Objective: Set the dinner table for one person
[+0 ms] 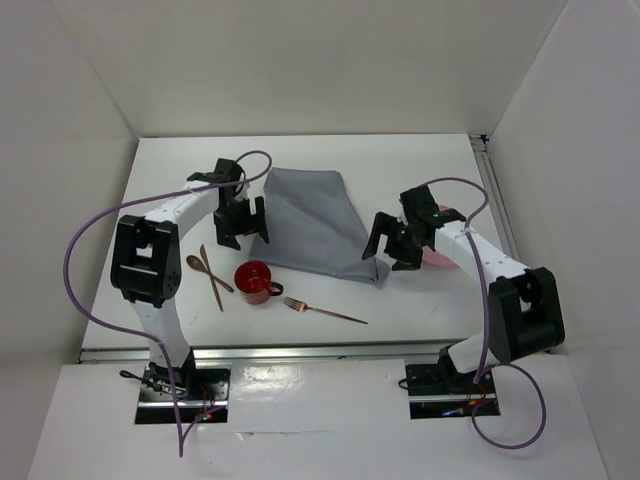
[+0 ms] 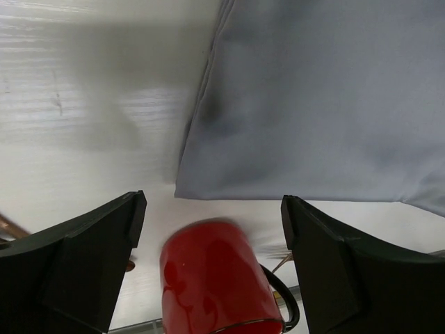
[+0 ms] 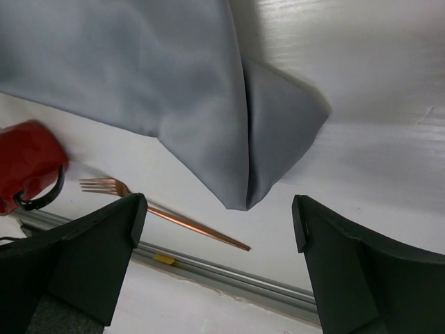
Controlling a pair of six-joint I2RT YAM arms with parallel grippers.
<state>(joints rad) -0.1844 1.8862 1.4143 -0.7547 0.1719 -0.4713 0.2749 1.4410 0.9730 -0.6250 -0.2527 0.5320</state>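
The white dinner table (image 1: 420, 170) holds a grey cloth (image 1: 310, 225) lying askew in the middle, with its near right corner folded. My left gripper (image 1: 245, 232) is open and empty above the cloth's left edge. In the left wrist view the gripper (image 2: 213, 209) frames the red mug (image 2: 215, 278), with the cloth (image 2: 313, 97) beyond. My right gripper (image 1: 390, 255) is open and empty over the cloth's near right corner. The right wrist view shows the gripper (image 3: 219, 209) just past that folded cloth corner (image 3: 264, 160), with the copper fork (image 3: 174, 216) nearby.
The red mug (image 1: 255, 282) stands in front of the cloth. The copper fork (image 1: 325, 312) lies to its right. A wooden spoon and knife (image 1: 208, 272) lie crossed to its left. A pink dish (image 1: 437, 255) sits partly hidden behind my right arm. A metal rail (image 3: 229, 282) runs along the near edge.
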